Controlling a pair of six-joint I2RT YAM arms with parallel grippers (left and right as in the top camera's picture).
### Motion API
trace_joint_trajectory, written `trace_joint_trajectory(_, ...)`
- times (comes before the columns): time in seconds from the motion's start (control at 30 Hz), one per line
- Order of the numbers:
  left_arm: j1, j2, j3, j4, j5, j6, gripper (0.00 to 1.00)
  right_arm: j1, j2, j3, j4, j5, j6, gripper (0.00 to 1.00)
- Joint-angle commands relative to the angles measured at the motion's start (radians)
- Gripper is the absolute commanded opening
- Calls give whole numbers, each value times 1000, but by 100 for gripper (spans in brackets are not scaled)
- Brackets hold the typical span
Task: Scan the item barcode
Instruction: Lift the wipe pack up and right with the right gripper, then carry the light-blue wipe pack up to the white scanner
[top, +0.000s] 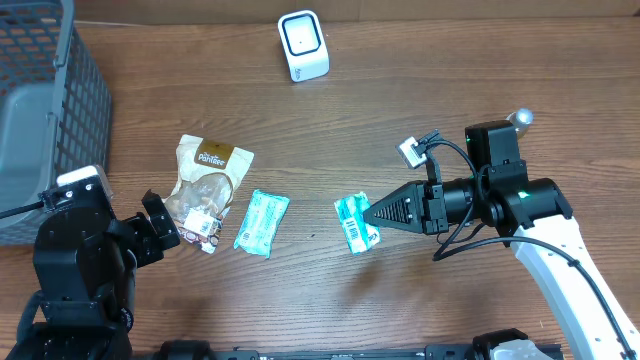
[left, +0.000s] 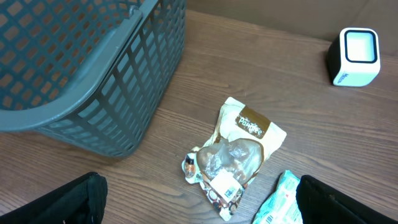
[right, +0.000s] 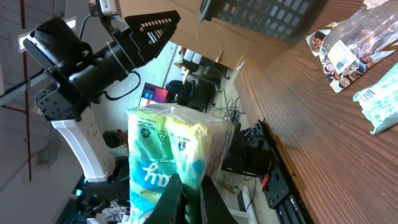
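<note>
My right gripper (top: 372, 213) is shut on a teal and white packet (top: 354, 223), pinching one edge and holding it off the table right of centre. In the right wrist view the packet (right: 166, 146) stands up from the closed fingers (right: 176, 198), its printed face toward the camera. The white barcode scanner (top: 303, 45) stands at the back centre of the table, well away from the packet. My left gripper (top: 157, 224) is open at the front left, just left of a brown snack bag (top: 206, 187). Its dark fingers (left: 73, 200) stand wide apart with nothing between them.
A grey mesh basket (top: 48, 110) fills the back left corner. A second teal packet (top: 262, 222) lies flat between the snack bag and the held packet. The left wrist view shows the basket (left: 81, 62), the snack bag (left: 239, 152), the teal packet (left: 280, 202) and the scanner (left: 356, 56).
</note>
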Motion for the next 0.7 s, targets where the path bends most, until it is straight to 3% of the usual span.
trace_joint_trajectory(0.0,5,-4,5,1,-11,-2,100,-2,-16,3,8,-1,5,4)
trace_joint_trajectory(0.47,5,-4,5,1,-11,-2,100,-2,-16,3,43,-2,25,4)
trace_joint_trajectory(0.67,5,-4,5,1,-11,-2,99,-2,-16,3,38,-90,24,4)
